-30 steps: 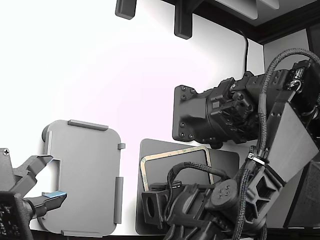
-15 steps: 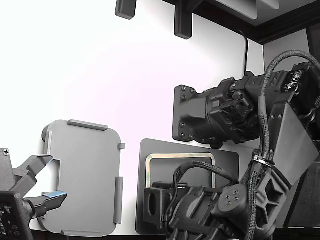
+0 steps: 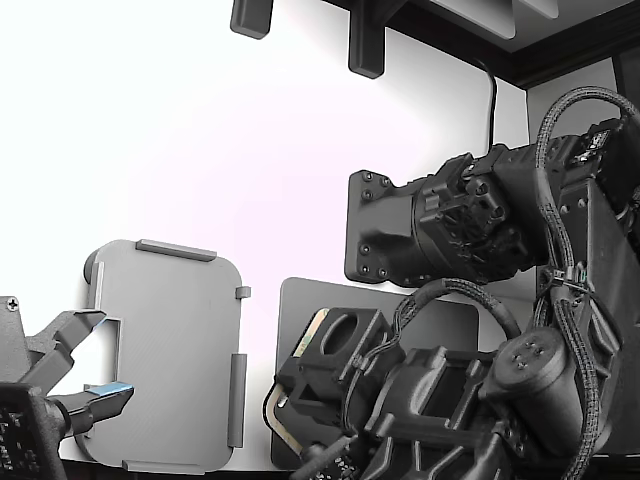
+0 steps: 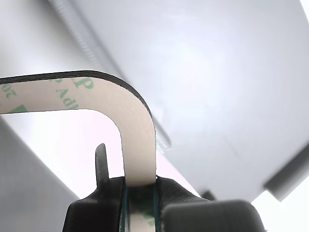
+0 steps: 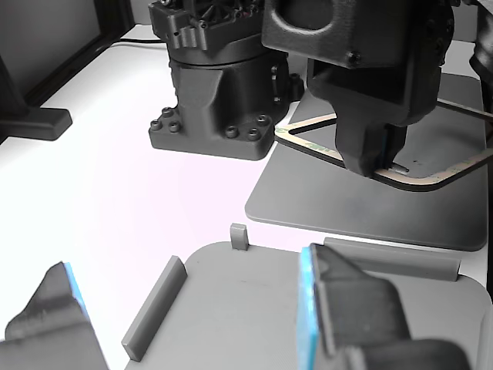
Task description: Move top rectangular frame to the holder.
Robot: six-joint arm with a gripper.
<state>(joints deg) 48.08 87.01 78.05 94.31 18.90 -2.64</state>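
The gripper [image 5: 377, 158] is clamping one side of the top rectangular frame [image 5: 308, 127], its jaws closed on the thin cream-tan border, and the wrist view is showing that border [image 4: 137, 145] running straight down between the two dark fingers [image 4: 99, 169], with green printed letters on the tan backing and a rounded corner just above the grip. In the other view the frame is tilting: the gripped side looks raised off the dark grey mat [image 5: 323, 208], while the far corner near the black arm base [image 5: 216, 85] seems to be lying low, close to the mat; whether it is touching cannot be told. In the exterior view only a curved piece of the frame [image 3: 282, 415] is showing at the near left of the arm, reaching just past the mat's [image 3: 300, 295] edge, and a straight piece above it, over the mat, the rest being hidden behind the wrist. The holder [image 3: 170, 350], a light grey tray with raised tabs along its edges, is lying to the exterior view's left of the mat, apart from it, and nothing is sitting in it. A second gripper with blue pads [image 5: 308, 308] is waiting open over the holder's near end. The step in hand looks like the lift and peel. The next move probably calls for raising the frame fully clear of the mat, carrying it level across the gap, and lining its rounded corners up inside the holder's tabs before letting go.
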